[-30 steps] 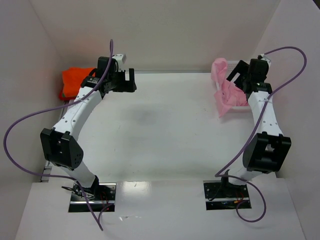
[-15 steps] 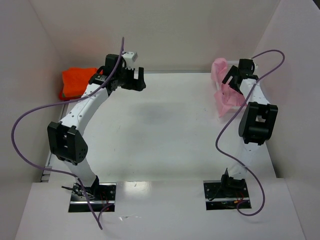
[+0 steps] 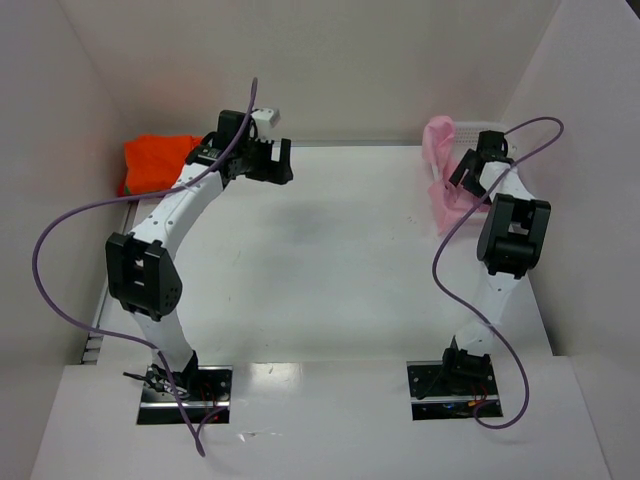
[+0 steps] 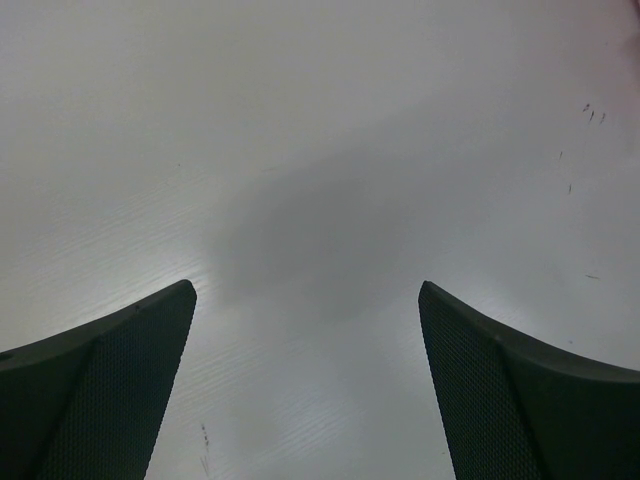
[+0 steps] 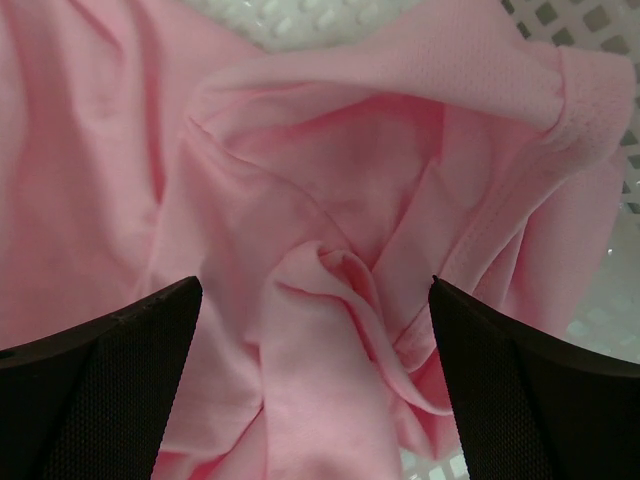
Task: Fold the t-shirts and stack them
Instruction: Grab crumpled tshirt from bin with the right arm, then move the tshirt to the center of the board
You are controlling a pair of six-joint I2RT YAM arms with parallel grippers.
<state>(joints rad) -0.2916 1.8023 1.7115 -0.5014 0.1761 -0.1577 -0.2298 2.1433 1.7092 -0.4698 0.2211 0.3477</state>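
The left end effector (image 4: 307, 285) is spread wide and empty, counter (image 4: 320, 100) beneath. The right end effector (image 5: 313, 285) is spread over a crumpled pink shirt (image 5: 330, 170); contact unclear, basket (image 5: 300, 18) mostly hidden.

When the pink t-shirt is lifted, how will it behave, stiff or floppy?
Probably floppy: the pink t-shirt lies in soft crumpled folds, so it should sag and hang. It might catch on the mesh basket beneath it.

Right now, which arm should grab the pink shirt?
The right one, probably. The right gripper hangs open just above the pink shirt in the basket. The left gripper, also open, is over the table, far from it.
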